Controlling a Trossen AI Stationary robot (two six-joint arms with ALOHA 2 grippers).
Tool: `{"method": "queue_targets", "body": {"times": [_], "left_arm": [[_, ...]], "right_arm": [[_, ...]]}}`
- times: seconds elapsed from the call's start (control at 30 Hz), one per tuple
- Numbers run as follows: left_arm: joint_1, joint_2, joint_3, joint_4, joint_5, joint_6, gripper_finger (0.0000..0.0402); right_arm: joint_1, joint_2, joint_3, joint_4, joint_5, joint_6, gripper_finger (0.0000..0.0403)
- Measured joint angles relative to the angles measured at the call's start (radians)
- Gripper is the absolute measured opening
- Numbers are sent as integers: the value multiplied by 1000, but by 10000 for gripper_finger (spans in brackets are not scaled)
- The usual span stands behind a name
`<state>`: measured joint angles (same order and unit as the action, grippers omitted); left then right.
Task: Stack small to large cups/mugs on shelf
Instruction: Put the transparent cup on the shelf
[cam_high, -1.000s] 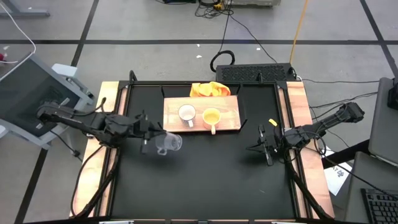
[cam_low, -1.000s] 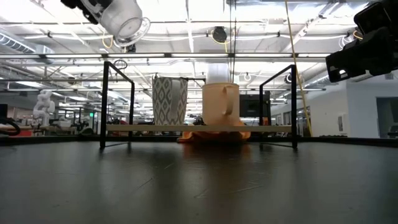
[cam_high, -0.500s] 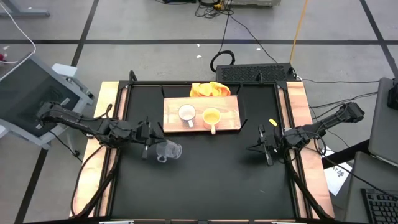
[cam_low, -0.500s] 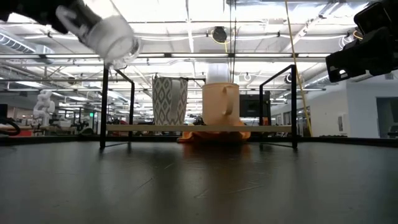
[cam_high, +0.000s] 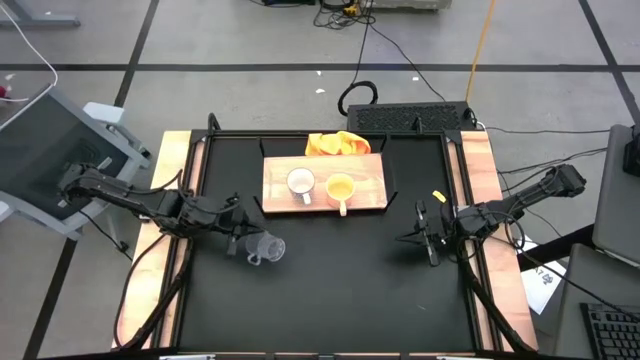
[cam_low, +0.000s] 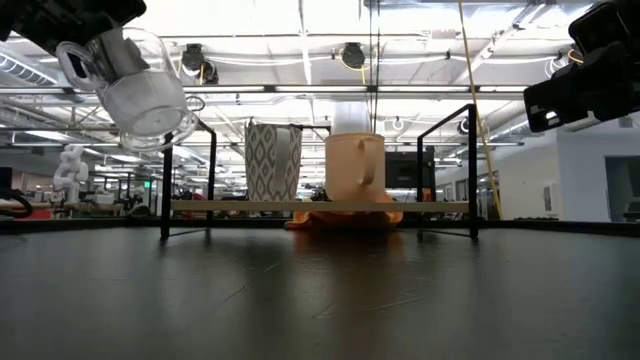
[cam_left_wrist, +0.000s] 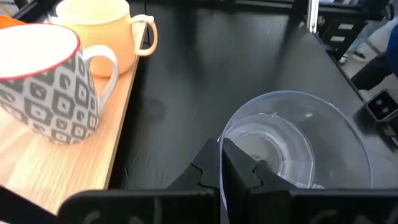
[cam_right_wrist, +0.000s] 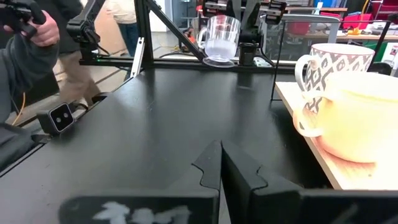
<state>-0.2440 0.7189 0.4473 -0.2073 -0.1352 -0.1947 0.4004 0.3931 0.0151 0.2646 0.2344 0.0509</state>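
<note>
A clear glass cup (cam_high: 263, 247) hangs in the air over the table's left half, tilted, base lowest (cam_low: 147, 92). My left gripper (cam_high: 240, 241) is shut on it from the left. A white patterned mug (cam_high: 300, 182) and an orange-yellow mug (cam_high: 340, 187) stand upright, side by side, on the light-wood shelf (cam_high: 370, 180) at the far middle. My right gripper (cam_high: 425, 236) waits shut at the table's right side, holding nothing. My left gripper (cam_left_wrist: 222, 155) has the glass cup by its rim (cam_left_wrist: 229, 127), with one finger inside the cup and one outside against the wall. The fingers come slanting down from the table's left. The cup hangs clear of the table, tilted, its base (cam_low: 160, 128) below the fingers.
An orange cloth (cam_high: 338, 143) lies behind the shelf. The shelf stands on a black frame with upright posts (cam_low: 168, 170). A small camera block (cam_right_wrist: 60, 117) sits on the black tabletop, and a person (cam_right_wrist: 25, 56) stands beyond the table's edge.
My left gripper has sunk and drawn a little toward the table's near edge, rolling as it went, still shut on the glass cup. The cup has come down with it and turned from lying nearly level to hanging base-down at a tilt.
</note>
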Motion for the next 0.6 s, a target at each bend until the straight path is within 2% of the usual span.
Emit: {"method": "queue_targets", "body": {"times": [0.27, 0.6], "left_arm": [[0, 0, 2, -36, 4, -6, 0], [0, 21, 118, -331, -23, -146, 0]], "right_arm": [[0, 0, 0, 8, 0, 5, 0], [0, 0, 0, 13, 2, 16, 0]]}}
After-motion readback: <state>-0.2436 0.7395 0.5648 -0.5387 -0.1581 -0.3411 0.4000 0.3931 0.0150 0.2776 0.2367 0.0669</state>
